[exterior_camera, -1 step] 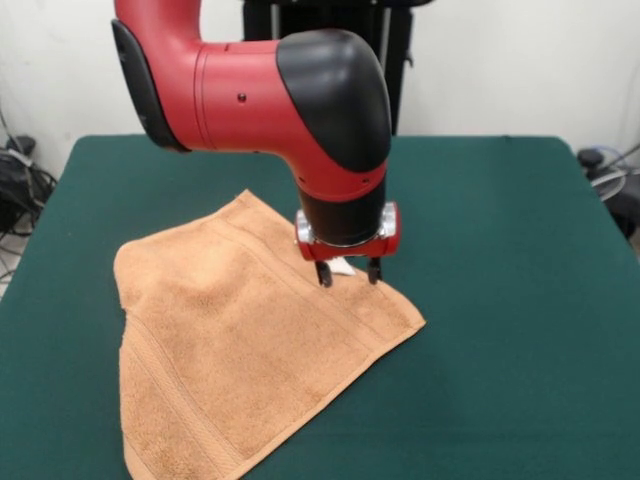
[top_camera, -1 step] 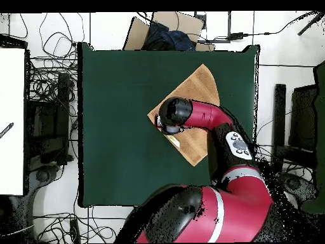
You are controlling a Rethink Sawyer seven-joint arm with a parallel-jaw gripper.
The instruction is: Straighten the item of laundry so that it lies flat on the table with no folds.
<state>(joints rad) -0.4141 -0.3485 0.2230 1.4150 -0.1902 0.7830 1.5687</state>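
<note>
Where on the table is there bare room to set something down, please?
The table is bare between the towel and its right edge in the front view, and along its far edge. It is crowded where the end effector hangs over the towel.

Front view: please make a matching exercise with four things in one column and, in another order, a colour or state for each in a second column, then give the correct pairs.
Things:
1. towel
2. table
3. gripper
4. white label

Descriptions:
A. dark green top
B. between the two fingers, at the towel's edge
C. light orange-brown, spread out, left corner turned over
D. open, fingers pointing down at the towel's far edge

Pairs: 1-C, 2-A, 3-D, 4-B
</note>
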